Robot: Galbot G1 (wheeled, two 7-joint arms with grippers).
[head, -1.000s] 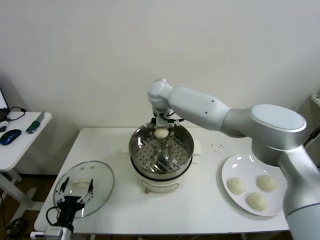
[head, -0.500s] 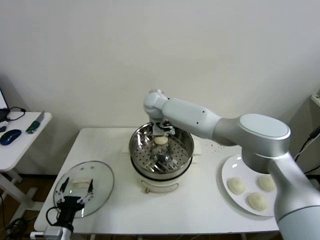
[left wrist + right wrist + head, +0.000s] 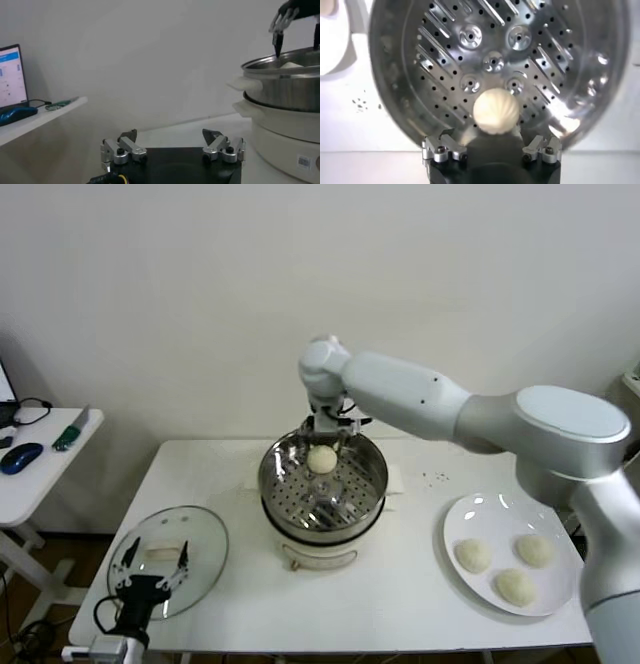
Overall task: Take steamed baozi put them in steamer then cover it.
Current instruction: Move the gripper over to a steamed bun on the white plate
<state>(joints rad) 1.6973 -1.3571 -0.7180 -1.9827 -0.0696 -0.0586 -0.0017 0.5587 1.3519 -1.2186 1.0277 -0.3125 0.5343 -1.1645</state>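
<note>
Right gripper [image 3: 322, 435] hangs over the far rim of the steamer [image 3: 372, 481], fingers spread wide and gripping nothing. Directly beneath it one baozi [image 3: 495, 112] sits free on the perforated steel floor, toward the back wall of the basket. The wrist view shows the bun clear of both fingertips, resting on its own weight, which suits a release from directly above.

Three more baozi [image 3: 473, 556] lie on the white plate [image 3: 462, 519] at the right side of the table [image 3: 400, 594], well apart from the steamer. The basket floor near the front and sides is bare, so there appears to be room for them.

The glass lid [image 3: 205, 534] lies flat on the table's front left corner, handle upward, out of the right arm's path between plate and steamer. Left gripper [image 3: 148, 576] is parked at the lid's near edge, fingers spread, touching nothing that can be confirmed.

Assessment: one bun of four is loaded and covering is not yet due. The lid's position under the left arm suggests that arm is placed to handle it.
</note>
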